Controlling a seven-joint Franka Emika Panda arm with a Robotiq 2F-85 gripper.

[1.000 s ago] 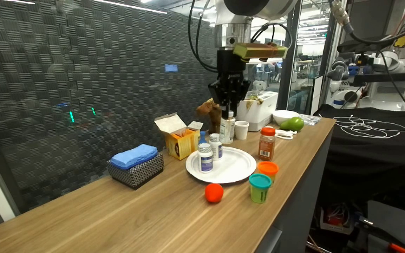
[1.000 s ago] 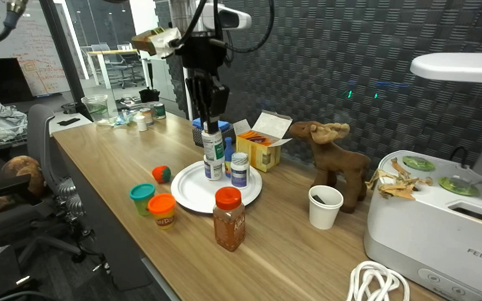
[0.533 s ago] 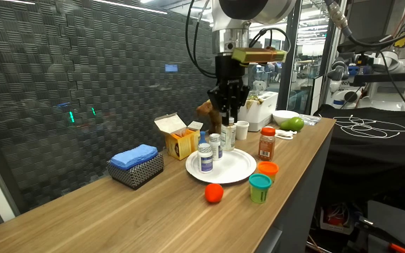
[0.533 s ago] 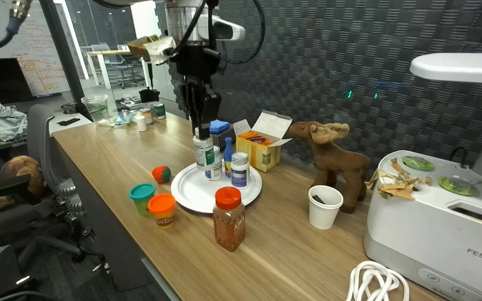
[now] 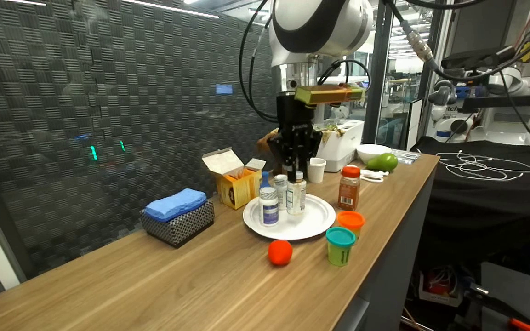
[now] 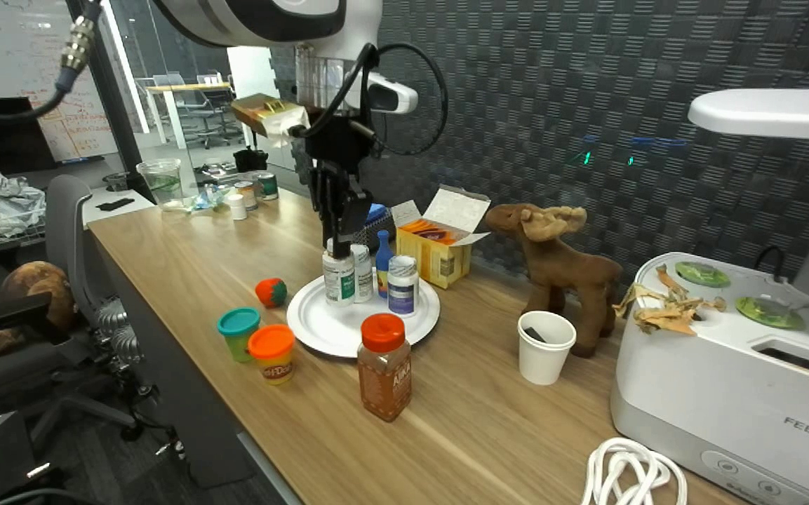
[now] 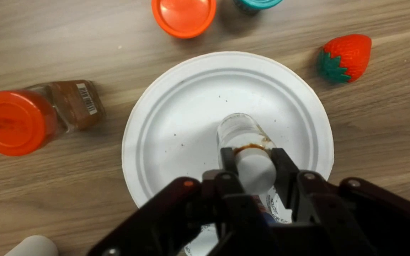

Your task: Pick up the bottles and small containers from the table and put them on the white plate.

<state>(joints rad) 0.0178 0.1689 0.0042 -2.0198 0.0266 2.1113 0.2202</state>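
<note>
The jaws pinch the white-capped bottle at its top, one on either side of the cap. It is over the white plate, inside the rim and near the middle; whether its base touches cannot be determined.

In both exterior views the white-capped bottle covers part of one of the two pill bottles, which stand on the half of the plate toward the edge of the worktop along the wall. In the wrist view the jaws conceal much of that pair. The orange-lidded tub and the teal-lidded tub are cut off by the top of the wrist view, and a white object in its lower left corner is cropped beyond identification. Fine label print is illegible.

The white-capped bottle's long axis is close to vertical, cap up and base down, with a green label panel showing. Both pill bottles stand upright, caps up. The brown bottle stands upright on the worktop, apart from the plate's rim, orange lid up. Both tubs sit upright nearer the open edge, lids up.
</note>
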